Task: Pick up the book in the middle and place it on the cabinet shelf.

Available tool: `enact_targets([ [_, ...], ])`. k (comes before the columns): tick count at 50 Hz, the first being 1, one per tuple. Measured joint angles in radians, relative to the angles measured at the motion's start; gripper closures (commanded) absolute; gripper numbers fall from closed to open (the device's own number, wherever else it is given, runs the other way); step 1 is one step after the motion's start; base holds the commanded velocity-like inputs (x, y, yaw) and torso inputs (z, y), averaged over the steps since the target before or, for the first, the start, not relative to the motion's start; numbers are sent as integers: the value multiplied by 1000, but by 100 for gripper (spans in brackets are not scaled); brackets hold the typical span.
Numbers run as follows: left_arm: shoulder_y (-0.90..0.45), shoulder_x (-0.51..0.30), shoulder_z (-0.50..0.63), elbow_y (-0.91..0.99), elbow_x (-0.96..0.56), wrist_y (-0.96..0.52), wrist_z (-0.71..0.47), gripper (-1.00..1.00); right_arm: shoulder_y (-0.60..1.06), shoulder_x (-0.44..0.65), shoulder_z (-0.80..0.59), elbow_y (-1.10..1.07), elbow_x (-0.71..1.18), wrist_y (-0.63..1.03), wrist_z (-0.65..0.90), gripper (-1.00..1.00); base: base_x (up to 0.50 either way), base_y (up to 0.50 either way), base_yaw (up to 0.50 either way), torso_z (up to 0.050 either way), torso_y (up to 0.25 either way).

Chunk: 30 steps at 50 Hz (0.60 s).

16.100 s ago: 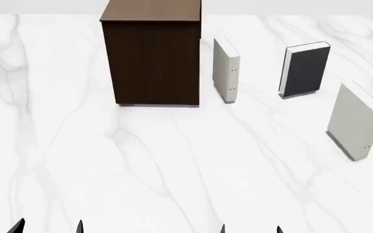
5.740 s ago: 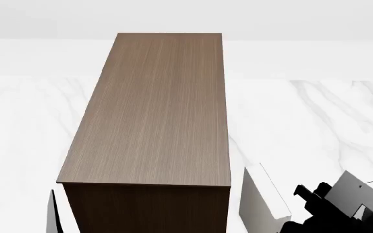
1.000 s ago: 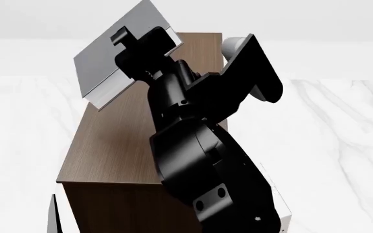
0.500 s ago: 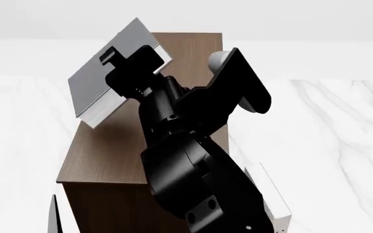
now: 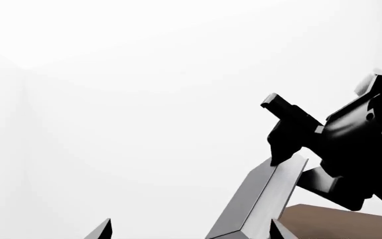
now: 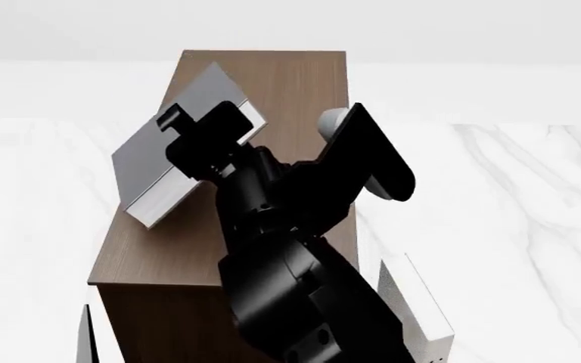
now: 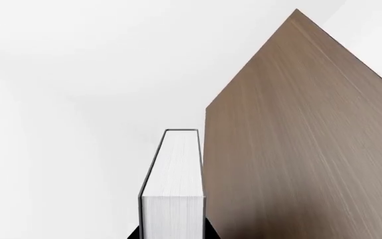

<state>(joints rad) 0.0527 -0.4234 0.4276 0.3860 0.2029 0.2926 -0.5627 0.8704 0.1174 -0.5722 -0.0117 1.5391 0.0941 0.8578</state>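
Lower now, right tool (image 6: 202,130) (clamped on tilted book (image 6: 169,151)) seemingly just over cabinet shelf (image 6: 281,98).

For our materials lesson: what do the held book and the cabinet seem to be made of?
The book: a smooth matte grey hard cover, likely board, with white paper page edges showing fine lines. The cabinet: brown wood or wood-look veneer, with straight grain streaks and a matte top.

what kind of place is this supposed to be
Likely a bare simulated test room, not a real one: a white marble-patterned floor, a lone wooden cabinet shelf, blank white walls.
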Motion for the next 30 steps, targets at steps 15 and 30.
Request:
enact_targets([
  [15,-2,-2,3,-7,-4,0,-4,-100,-26,7,-12,-24,-29,-9,-16,100,0,0,0,0,0],
  [30,-5,-4,6,-8,-8,-4,-7,-100,-41,34,-35,-34,-53,-18,-38,100,0,0,-1,0,0],
])
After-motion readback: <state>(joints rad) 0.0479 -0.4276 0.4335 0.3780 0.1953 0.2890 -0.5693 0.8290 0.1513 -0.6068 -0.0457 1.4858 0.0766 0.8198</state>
